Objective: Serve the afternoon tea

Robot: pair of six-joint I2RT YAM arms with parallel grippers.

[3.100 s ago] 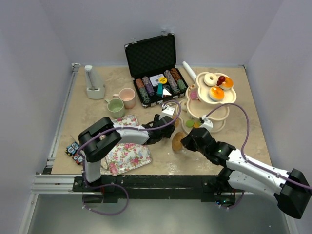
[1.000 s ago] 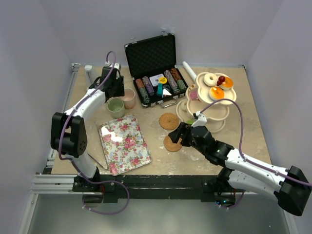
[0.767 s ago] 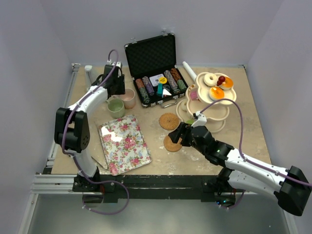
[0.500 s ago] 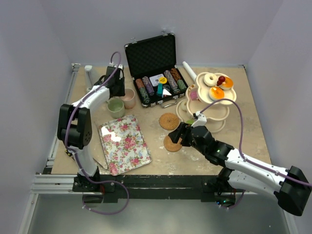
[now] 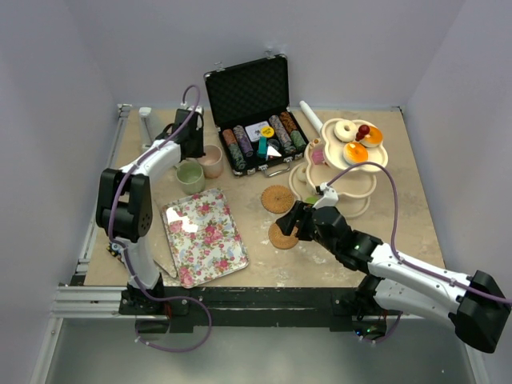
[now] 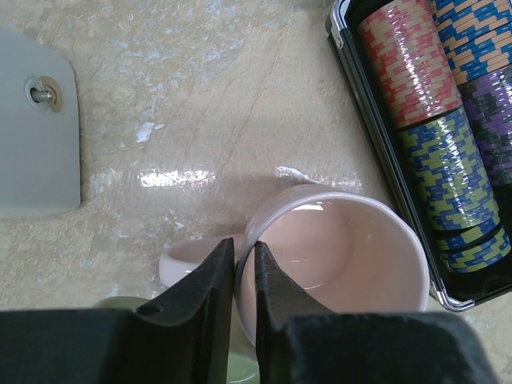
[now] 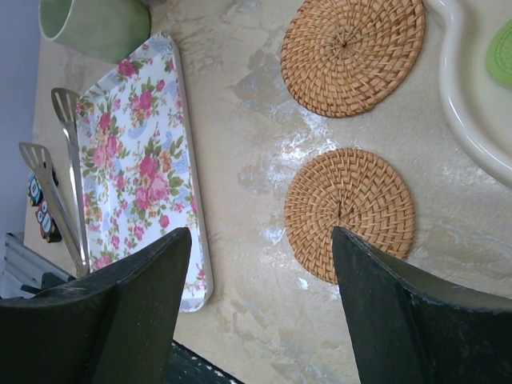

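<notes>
Left wrist view shows us the left end effector (image 6: 242, 245) pinching the wall of the pink cup (image 6: 336, 248). One finger is inside the mouth and the other outside, just beside the handle (image 6: 188, 264), with only the rim between them. The cup stands upright on the bench (image 6: 200, 88), mouth up, so its axis runs vertically. Its handle points left, toward the green cup (image 5: 190, 176), which stands just beside it on the near-left side. Both cups sit at the far left, next to the open poker chip case (image 5: 258, 132).

We judge the serving partly done. The three-tier stand (image 5: 381, 157) at the far right carries a donut (image 5: 346, 130) and small cakes (image 5: 356, 152) on its top tier. Two woven coasters lie between the stand and the floral tray (image 5: 206, 236): the far coaster (image 5: 278, 198) and the near coaster (image 7: 350, 214). Neither coaster bears a cup. What seems left is to carry the pink cup, then the green one, over to them. The right end effector (image 7: 260, 232) hangs over the near coaster with its fingers spread wide, gripping nothing.
</notes>
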